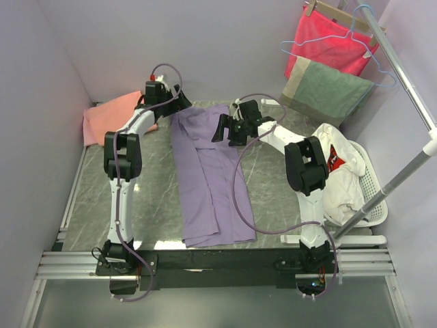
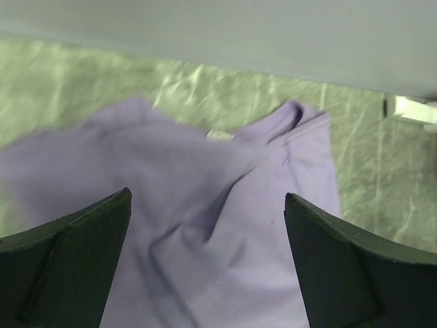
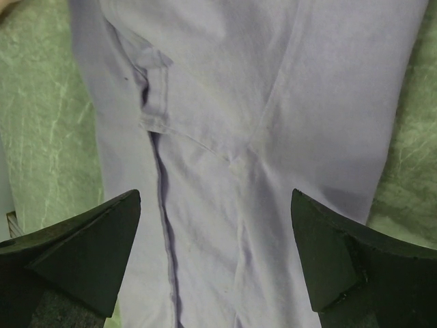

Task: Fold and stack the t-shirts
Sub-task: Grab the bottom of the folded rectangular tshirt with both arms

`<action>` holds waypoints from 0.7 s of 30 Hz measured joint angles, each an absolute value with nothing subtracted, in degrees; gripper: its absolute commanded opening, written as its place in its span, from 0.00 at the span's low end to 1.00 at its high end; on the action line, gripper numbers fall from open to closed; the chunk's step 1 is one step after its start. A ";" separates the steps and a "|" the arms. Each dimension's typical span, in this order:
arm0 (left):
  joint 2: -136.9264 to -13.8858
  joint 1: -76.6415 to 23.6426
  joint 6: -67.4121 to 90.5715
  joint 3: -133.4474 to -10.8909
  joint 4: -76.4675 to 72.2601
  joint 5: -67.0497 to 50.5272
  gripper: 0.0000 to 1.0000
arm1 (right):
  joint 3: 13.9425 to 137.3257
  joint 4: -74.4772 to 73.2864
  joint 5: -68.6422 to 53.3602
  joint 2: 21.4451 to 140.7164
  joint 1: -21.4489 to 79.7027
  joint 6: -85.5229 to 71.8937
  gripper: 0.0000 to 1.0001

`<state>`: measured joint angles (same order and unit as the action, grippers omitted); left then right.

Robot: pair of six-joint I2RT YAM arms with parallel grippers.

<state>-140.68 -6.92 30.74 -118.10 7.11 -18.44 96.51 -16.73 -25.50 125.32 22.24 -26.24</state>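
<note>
Counting 2 t-shirts on the table [image 1: 89, 198]: 1 purple t-shirt [image 1: 205, 178], 1 pink t-shirt [image 1: 109, 116]. Also 1 red cloth [image 1: 328, 41] and 1 grey-green towel [image 1: 328, 89] hanging off the far R corner, and 1 white basket [image 1: 374, 198] w/ white laundry past the R edge.

Purple tee lies in a long narrow strip down the middle, collar toward the far edge, hem reaching the near edge. Pink tee lies folded flat in the far L corner, well apart from it. Bare table on both sides of the purple strip, wider on the L.

L arm runs up the L side, elbow raised, wrist turned in. The left gripper [image 1: 179, 102] is over the collar end, fingers [image 2: 82, 253] spread wide, nothing between them. R arm angles in from the near R. The right gripper [image 1: 229, 131] is above the tee's R edge by a sleeve seam, jaws wide apart, holding nothing.
</note>
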 measured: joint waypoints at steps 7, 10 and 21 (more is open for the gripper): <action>-151.96 -7.25 30.44 -134.10 11.57 -20.21 0.99 | 92.66 -16.51 -25.52 125.47 22.24 -26.30 0.97; -152.38 -7.20 30.24 -132.62 11.00 -20.40 0.99 | 91.77 -15.20 -25.96 125.40 22.24 -26.52 0.98; -155.76 -7.20 31.07 -138.85 12.97 -24.58 0.99 | 91.15 -14.63 -24.80 125.14 22.24 -27.75 0.98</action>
